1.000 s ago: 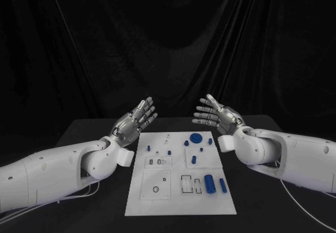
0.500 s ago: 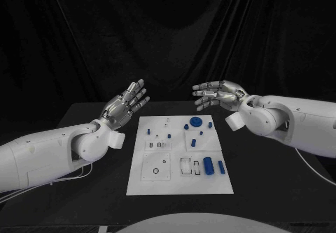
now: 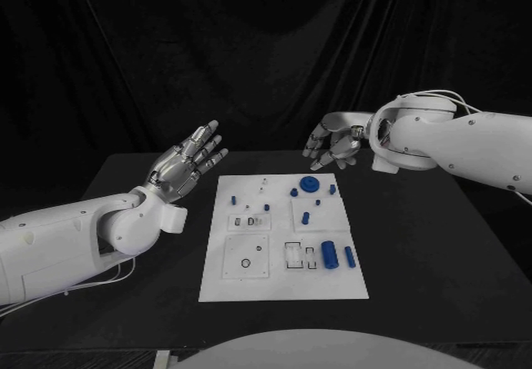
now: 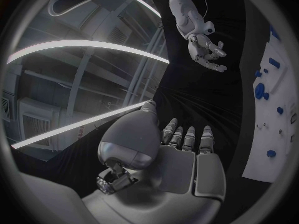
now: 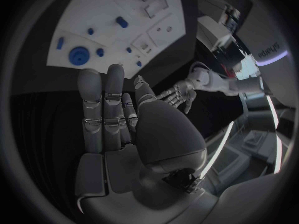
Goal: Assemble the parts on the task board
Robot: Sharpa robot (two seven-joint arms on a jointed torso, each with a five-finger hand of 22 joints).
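Note:
The white task board point(image 3: 333, 284) lies in the middle of the black table. Blue parts lie on it: a round disc point(image 3: 309, 184) at its far end, a thick cylinder point(image 3: 328, 254) and a thinner one point(image 3: 350, 257) near its right edge, and several small pieces between. My left hand point(image 3: 188, 163) hovers left of the board's far end, fingers straight and apart, holding nothing. My right hand point(image 3: 333, 144) hangs above the table just beyond the board's far edge, fingers pointing down, empty. The right wrist view has that hand's fingertips at the board's edge, short of the disc point(image 5: 79, 55).
Bare black table point(image 3: 432, 254) runs along both sides of the board. A black curtain point(image 3: 266, 69) closes off the back. Loose white cables point(image 3: 78, 296) trail under my left arm. In the left wrist view my left hand point(image 4: 181, 154) faces the right hand point(image 4: 209, 50).
The camera has shifted. My right arm has lifted its elbow and turned the hand from thumb-up to fingers-down beyond the board's far edge. The left hand stays raised and open.

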